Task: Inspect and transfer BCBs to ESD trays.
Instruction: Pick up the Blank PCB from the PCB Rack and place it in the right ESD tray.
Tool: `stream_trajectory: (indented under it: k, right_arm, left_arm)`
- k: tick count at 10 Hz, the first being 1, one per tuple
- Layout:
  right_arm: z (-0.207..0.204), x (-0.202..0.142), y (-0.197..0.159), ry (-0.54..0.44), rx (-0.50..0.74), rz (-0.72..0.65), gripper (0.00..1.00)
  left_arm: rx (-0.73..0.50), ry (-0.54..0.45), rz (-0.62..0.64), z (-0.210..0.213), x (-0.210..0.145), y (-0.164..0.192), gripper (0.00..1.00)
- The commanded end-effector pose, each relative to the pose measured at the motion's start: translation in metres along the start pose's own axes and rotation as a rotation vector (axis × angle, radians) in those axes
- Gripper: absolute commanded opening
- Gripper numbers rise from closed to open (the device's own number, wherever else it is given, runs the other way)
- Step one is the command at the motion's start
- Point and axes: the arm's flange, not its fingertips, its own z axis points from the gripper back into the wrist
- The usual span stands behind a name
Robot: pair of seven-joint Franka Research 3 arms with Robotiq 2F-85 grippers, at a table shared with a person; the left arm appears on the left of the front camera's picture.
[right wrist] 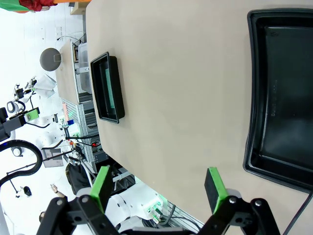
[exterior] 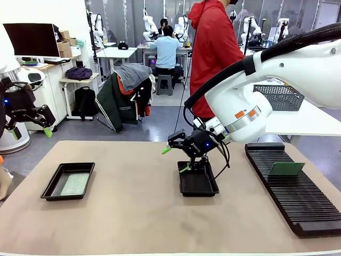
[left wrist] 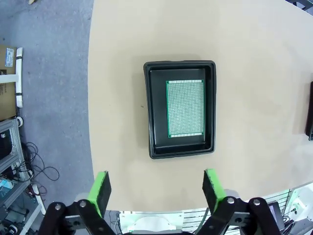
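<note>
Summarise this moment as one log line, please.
left tray: BCB inside | middle tray: empty | rack: second BCB standing | left jaws: open, raised | right jaws: open, over middle tray

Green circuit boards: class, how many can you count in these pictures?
2. One board lies flat in the black tray on the robot's left. One board stands leaning in the ribbed rack on its right. The middle tray looks empty; the right gripper hides part of it.
</note>
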Motion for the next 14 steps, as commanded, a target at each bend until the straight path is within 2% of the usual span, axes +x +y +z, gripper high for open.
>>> stream_trajectory:
  k: [1,10,12,14]
  right_arm:
    - [-0.001,0.001,0.003,-0.004,-0.019,-0.009,1.00]
    - [0.000,0.000,0.000,0.000,0.000,0.000,1.00]
    - [0.045,-0.021,-0.009,-0.043,-0.019,0.037,1.00]
    - [0.108,-0.035,-0.018,-0.064,-0.069,0.080,1.00]
  left_arm:
    - [0.000,-0.005,0.002,-0.003,0.000,0.001,1.00]
    - [0.000,-0.005,0.002,-0.003,0.000,0.001,1.00]
    - [0.000,-0.005,0.002,-0.003,0.000,0.001,1.00]
    - [0.000,-0.005,0.002,-0.003,0.000,0.001,1.00]
